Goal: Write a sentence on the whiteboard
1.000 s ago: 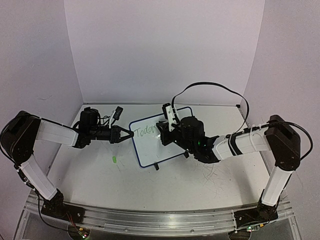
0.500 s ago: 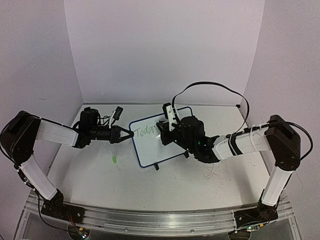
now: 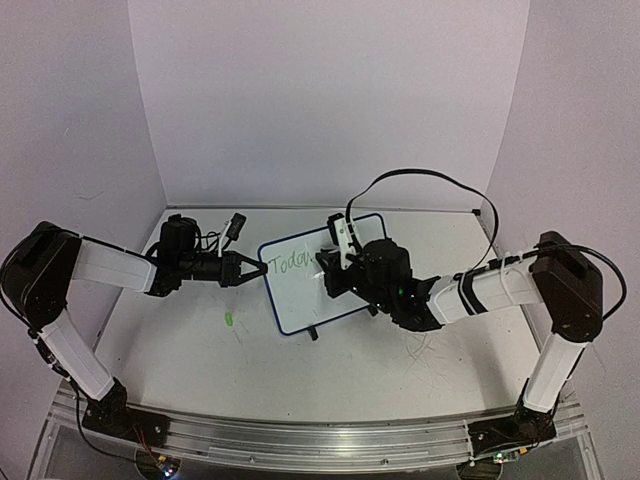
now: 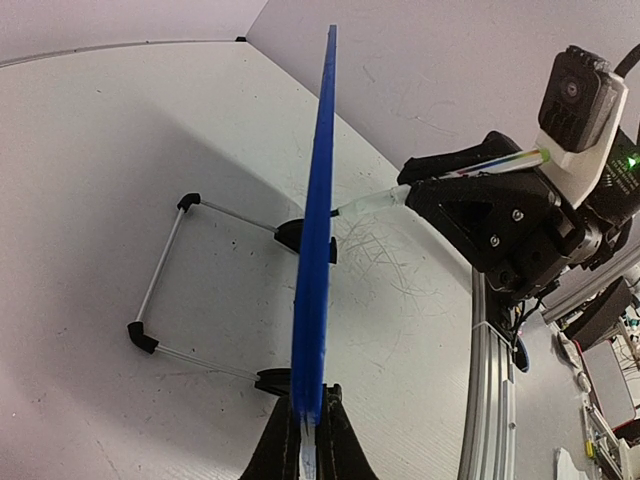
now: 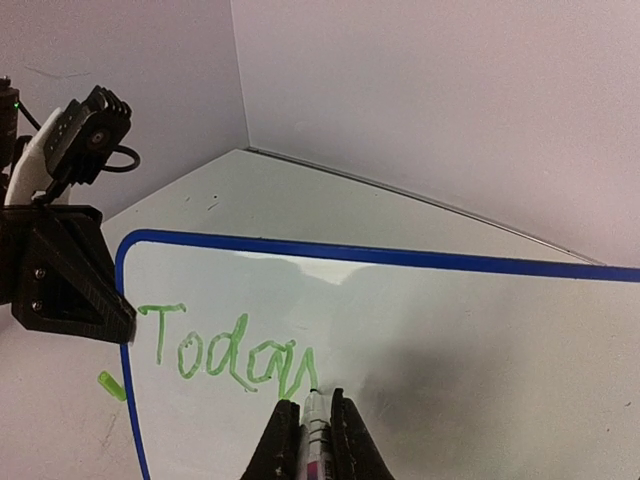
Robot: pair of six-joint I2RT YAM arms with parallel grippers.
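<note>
Mid-table stands the whiteboard, white, blue-framed and round-cornered. The left gripper clamps its left edge. At its face, the right gripper pinches a green marker touching the sentence, green cursive reading "Toda" plus a part-formed letter.

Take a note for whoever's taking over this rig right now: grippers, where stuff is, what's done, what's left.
Left gripper: shut on the left edge of the whiteboard, steadying it upright on the table.
Right gripper: shut on a marker, tip at the board right by the last stroke.
Done: green writing at the board's upper left, reading "Toda" plus the start of one more letter.
Left: finish that word, then write the rest of the sentence.
</note>
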